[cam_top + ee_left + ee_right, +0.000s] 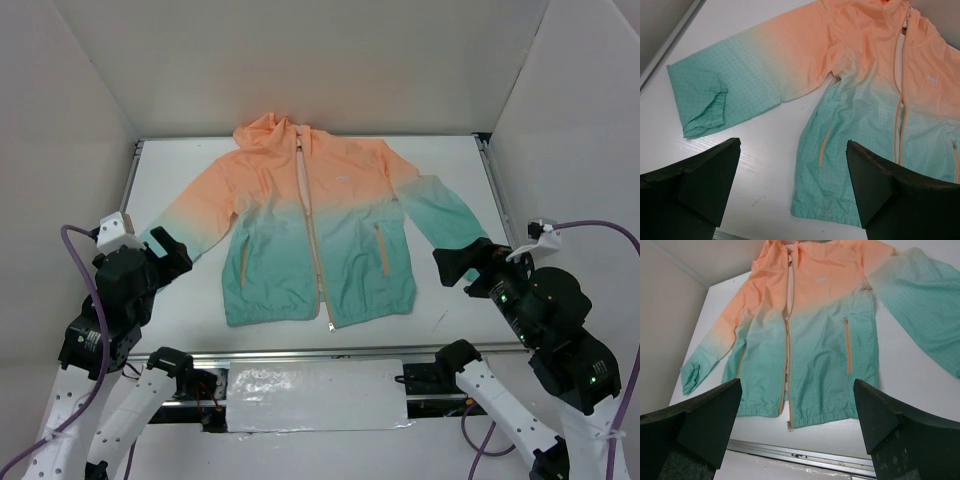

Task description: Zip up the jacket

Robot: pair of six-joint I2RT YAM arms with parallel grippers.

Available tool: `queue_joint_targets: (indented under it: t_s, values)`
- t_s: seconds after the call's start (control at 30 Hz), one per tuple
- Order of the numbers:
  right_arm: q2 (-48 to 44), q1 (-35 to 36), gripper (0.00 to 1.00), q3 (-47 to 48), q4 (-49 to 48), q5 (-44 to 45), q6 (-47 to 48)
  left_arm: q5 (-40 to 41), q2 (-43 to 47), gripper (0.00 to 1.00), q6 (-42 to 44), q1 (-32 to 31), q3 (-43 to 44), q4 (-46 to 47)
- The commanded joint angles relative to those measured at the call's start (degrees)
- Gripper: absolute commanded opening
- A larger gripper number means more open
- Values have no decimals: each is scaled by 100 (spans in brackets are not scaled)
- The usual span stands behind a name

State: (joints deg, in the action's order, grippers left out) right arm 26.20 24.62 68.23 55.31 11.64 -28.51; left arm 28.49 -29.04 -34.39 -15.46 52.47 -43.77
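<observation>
The jacket (320, 230) lies flat on its back on the white table (190, 310), hood at the far side, orange fading to teal at the hem. Its front edges lie side by side, parted a little near the hem, with the zipper pull (789, 426) at the bottom of the viewer's-right panel. My left gripper (165, 255) hovers open near the jacket's left sleeve cuff (702, 112). In its wrist view, the left gripper (793, 142) holds nothing. My right gripper (462, 262) hovers open by the right sleeve. In its wrist view, the right gripper (797, 381) is empty, with the jacket (815, 340) below.
A metal rail (320, 352) runs along the table's near edge, with a taped white patch (315, 395) below it. White walls enclose the left, back and right sides. Purple cables (75, 250) loop beside both arms.
</observation>
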Motion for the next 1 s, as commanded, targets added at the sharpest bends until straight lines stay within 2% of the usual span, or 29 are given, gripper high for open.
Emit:
queue_joint_targets:
  t_s: [0.0, 0.3, 0.4, 0.5, 0.53, 0.57, 0.6, 0.7, 0.73, 0.77, 0.9, 0.97]
  values:
    - [26, 43, 100, 15, -134, 110, -31, -37, -23, 99, 82, 26, 0, 237]
    - [-9, 43, 100, 15, -213, -354, 56, -142, 302, 99, 99, 26, -44, 290]
    - [52, 43, 100, -55, -459, -1056, 153, -361, 434, 99, 170, 17, -114, 404]
    - [525, 34, 100, -396, -1073, -2408, -100, -432, 373, 99, 170, 26, -114, 439]
    - [727, 43, 100, -546, -1510, -2786, -250, -423, 329, 99, 161, 26, -105, 439]
    - [1164, 69, 100, -747, -1854, -3573, -382, -415, 285, 99, 170, 26, -96, 431]
    - [1395, 304, 100, -1202, -2623, -3781, -731, -380, 198, 99, 152, 26, -88, 413]
    - [2510, 1059, 99, -1610, -3516, -3232, -1146, -371, 91, 99, 152, 26, -70, 369]
    - [2861, 1523, 99, -1593, -3875, -3090, -1200, -397, 65, 99, 178, 26, -79, 378]
    - [3596, 1702, 98, -1593, -4096, -3010, -1244, -440, 56, 100, 178, 26, -96, 404]
    - [5191, 2081, 78, -1514, -4818, -2852, -1596, -529, 74, 99, 231, 17, -123, 439]
    - [5570, 2178, 75, -1584, -4941, -2659, -1710, -555, 74, 99, 231, 17, -132, 439]
